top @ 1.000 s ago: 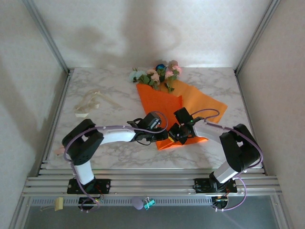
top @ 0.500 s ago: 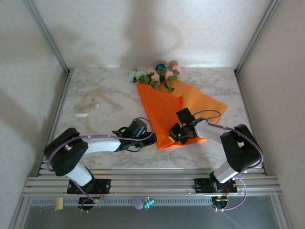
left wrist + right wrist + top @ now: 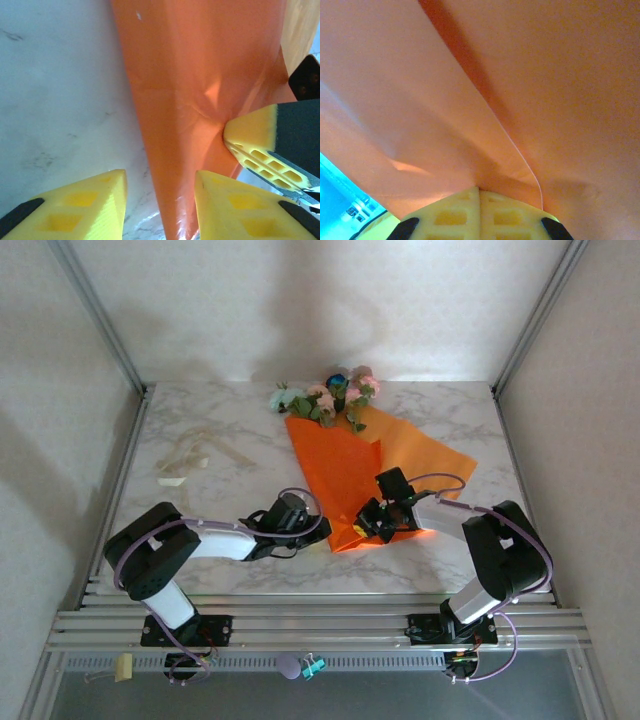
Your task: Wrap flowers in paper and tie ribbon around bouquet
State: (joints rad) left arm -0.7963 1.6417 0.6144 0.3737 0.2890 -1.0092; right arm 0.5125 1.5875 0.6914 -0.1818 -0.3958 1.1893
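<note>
The orange paper (image 3: 345,475) lies folded into a long cone over the flowers (image 3: 327,397), whose pink, whitish and blue blooms stick out at its far end. My right gripper (image 3: 367,524) is shut on the paper's near edge; its fingertips (image 3: 479,210) are pressed together against the sheet (image 3: 485,90). My left gripper (image 3: 318,532) is open at the cone's narrow near tip. In the left wrist view its fingers (image 3: 75,207) straddle the paper tip (image 3: 180,165) without touching, and the right gripper's yellow fingertips (image 3: 252,142) pinch the sheet beside it. The cream ribbon (image 3: 190,455) lies loose at far left.
A lighter orange flap (image 3: 430,455) spreads flat to the right of the cone. The marble table (image 3: 240,570) is bounded by metal posts (image 3: 110,340) and white walls. The rail along the near edge (image 3: 320,625) carries both arm bases.
My left gripper has drawn back slightly to the left, and its elbow swung out and back. My right gripper has stayed in place, still pinching the paper.
</note>
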